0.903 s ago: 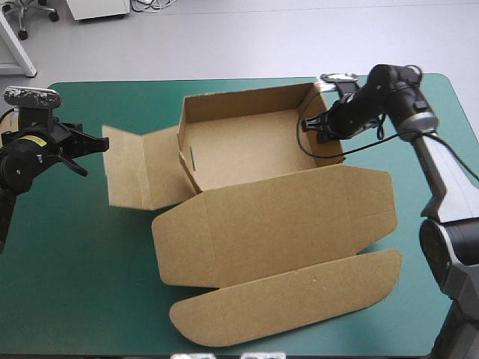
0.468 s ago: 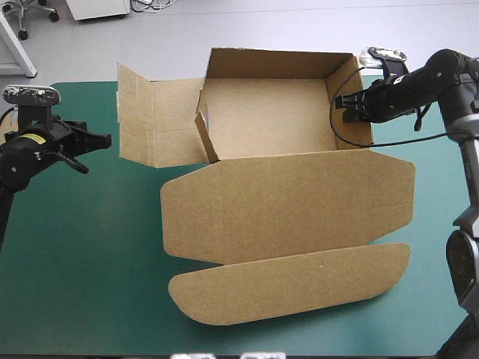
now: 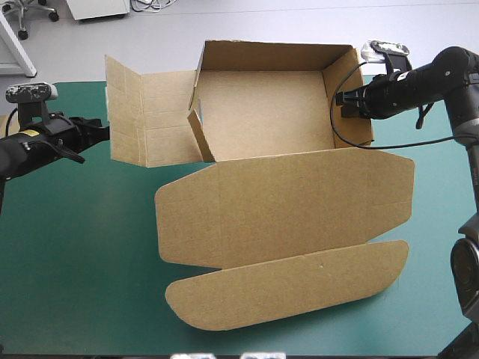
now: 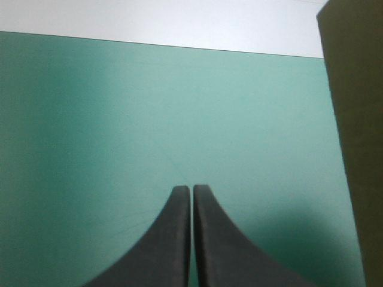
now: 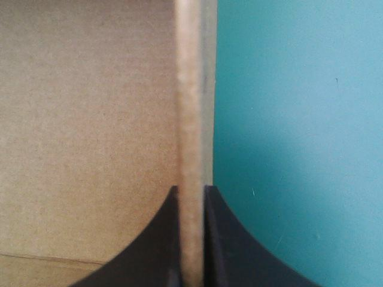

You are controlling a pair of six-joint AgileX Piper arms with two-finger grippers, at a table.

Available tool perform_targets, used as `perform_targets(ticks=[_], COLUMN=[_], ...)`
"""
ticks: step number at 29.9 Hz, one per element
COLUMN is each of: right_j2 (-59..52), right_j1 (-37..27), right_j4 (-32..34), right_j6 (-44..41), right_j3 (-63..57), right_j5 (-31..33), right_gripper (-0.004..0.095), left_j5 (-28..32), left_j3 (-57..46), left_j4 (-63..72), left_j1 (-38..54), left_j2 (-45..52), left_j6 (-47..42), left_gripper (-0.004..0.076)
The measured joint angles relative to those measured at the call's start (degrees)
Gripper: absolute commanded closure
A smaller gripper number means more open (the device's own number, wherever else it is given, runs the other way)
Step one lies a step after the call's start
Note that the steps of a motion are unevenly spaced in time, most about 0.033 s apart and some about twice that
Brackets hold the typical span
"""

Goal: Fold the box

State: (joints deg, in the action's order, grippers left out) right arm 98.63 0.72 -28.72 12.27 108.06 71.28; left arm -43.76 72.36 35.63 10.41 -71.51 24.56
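The brown box [image 3: 262, 120] stands as an open tray with back and right walls raised, tipped up off the teal-green cover. Its lid [image 3: 284, 206] lies flat toward the front, ending in a rounded flap [image 3: 288, 292]. A loose side panel [image 3: 146, 123] stands out at the box's left. My right gripper [image 3: 346, 102] is shut on the box's right wall, whose edge [image 5: 191, 137] runs between the fingers [image 5: 222, 239] in the right wrist view. My left gripper [image 3: 101, 133] is shut and empty, just left of the side panel [image 4: 356, 137], tips [image 4: 191, 192] over bare cover.
Bare teal-green cover [image 3: 82, 254] lies left and in front of the box. The table's far edge [image 4: 155, 43] shows ahead of the left gripper. A strip of cover [image 3: 441, 247] runs along the right side by the right arm.
The right gripper lifted the box and carried it toward the far right, tipping the tray up. The side panel still stands out at the box's left. The left gripper edged closer to that panel.
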Motion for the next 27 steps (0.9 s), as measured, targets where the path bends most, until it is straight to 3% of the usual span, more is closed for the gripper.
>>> perform_targets(ticks=[11, 27], right_j2=[-1.55, -1.86], right_j1=[-0.01, -0.06], right_j4=[0.32, -2.49], right_j6=[0.32, 0.84], right_j3=[0.0, 0.0], right_j5=[0.04, 0.04], right_gripper=[0.0921, 0.0921], left_j5=[-7.29, -18.62], left_j3=[0.0, 0.0], left_j4=[22.02, 35.36], left_j1=[9.8, 8.41], left_j2=[-7.22, -16.23], left_j6=[16.08, 28.73], left_gripper=[0.0717, 0.0717])
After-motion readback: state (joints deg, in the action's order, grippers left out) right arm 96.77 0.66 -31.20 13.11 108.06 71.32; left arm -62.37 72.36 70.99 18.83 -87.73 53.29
